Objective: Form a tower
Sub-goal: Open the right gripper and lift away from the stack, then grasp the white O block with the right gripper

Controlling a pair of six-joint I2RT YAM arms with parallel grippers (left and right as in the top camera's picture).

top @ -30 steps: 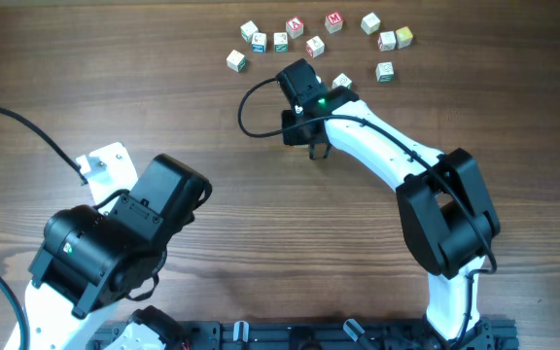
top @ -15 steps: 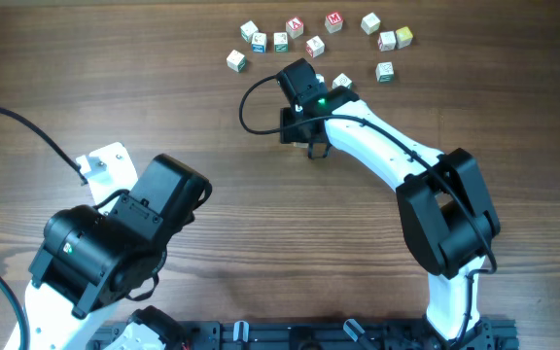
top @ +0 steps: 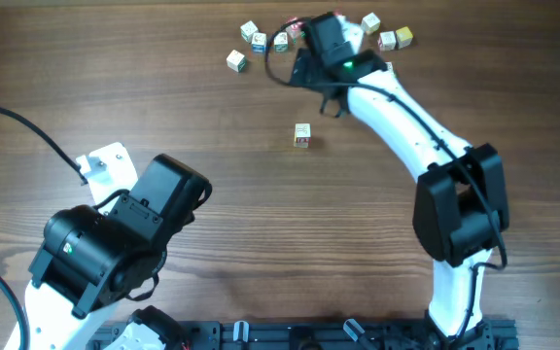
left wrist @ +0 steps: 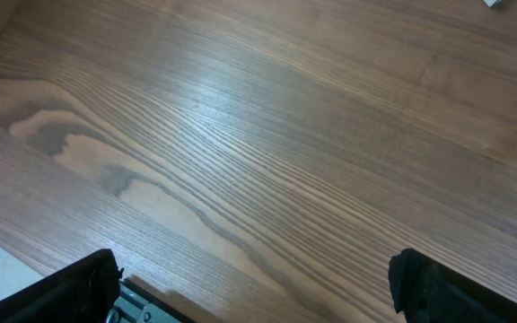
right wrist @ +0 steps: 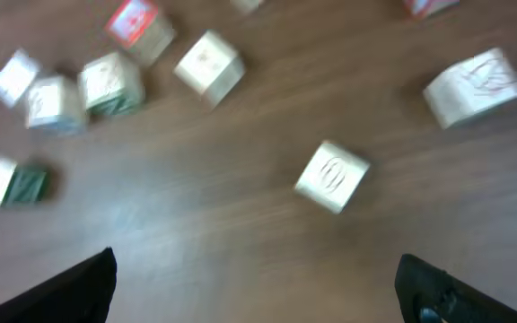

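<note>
The tower (top: 302, 135) stands alone mid-table as a tiny stack of pale letter cubes with a yellowish face; from above I cannot count its cubes. My right gripper (top: 332, 99) has nothing in it and is open beyond the tower, over the loose cubes. In the right wrist view its gripper (right wrist: 258, 301) has dark fingertips (right wrist: 74, 287) set wide apart over blurred bare wood, with a cream cube (right wrist: 332, 176) just ahead. My left gripper (left wrist: 258, 292) is open above bare table near the front left, and the tower is out of its view.
Several loose letter cubes lie along the far edge, among them one at the left (top: 235, 60) and a pair at the right (top: 395, 38). The right wrist view shows a red-faced cube (right wrist: 138, 23) and a green-sided one (right wrist: 109, 83). A black cable (top: 27, 126) crosses the left side.
My right gripper opened, let go of the stack and swung away toward the far cubes. The tower now stands uncovered where it was. The left arm has not moved.
</note>
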